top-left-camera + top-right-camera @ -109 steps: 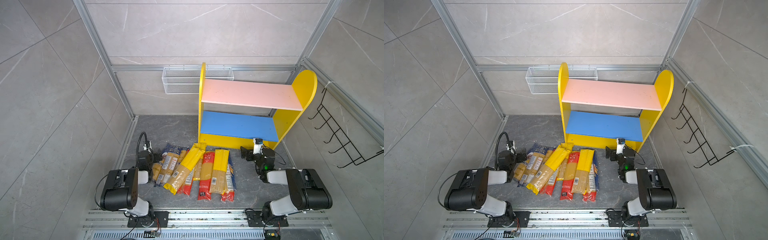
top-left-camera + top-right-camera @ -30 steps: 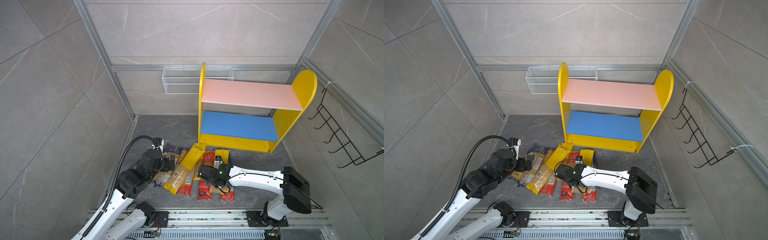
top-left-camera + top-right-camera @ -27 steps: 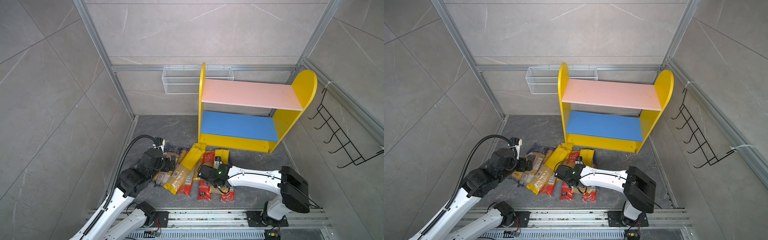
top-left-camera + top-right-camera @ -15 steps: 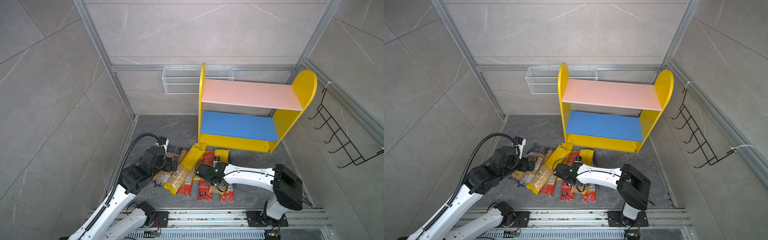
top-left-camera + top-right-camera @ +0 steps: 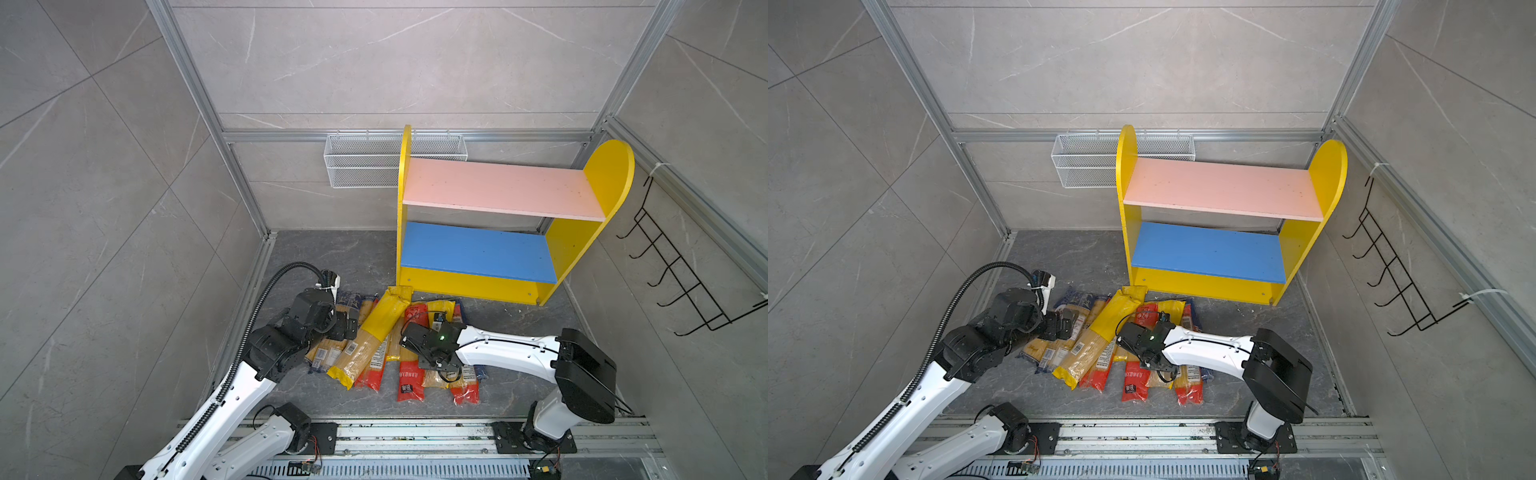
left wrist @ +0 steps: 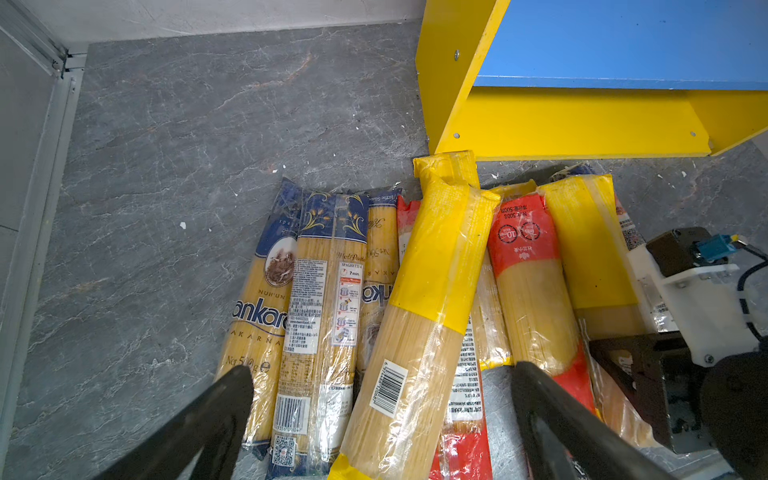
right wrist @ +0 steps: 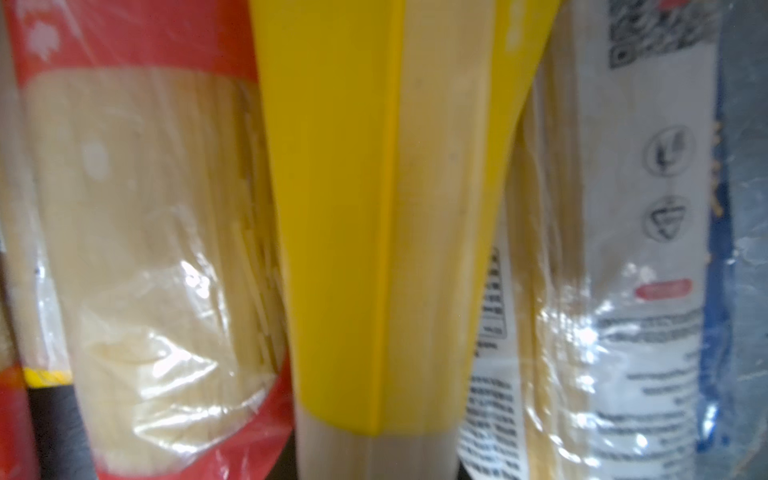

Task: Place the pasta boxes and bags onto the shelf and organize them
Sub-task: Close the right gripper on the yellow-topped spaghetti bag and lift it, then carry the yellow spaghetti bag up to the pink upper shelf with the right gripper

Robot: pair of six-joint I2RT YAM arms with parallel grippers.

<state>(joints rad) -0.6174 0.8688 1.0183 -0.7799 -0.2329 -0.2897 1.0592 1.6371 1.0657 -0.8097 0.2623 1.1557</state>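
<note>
Here my right gripper (image 5: 436, 361) sits low on a yellow packet (image 7: 374, 208) amid the other packets (image 5: 409, 374); its jaws have clamped. The packet's long axis runs six to twelve, pointing at the shelf (image 5: 478, 286) just beyond at twelve. My left gripper (image 6: 382, 374), jaws wide apart, hovers over those at nine o'clock, farther from the shelf.
</note>
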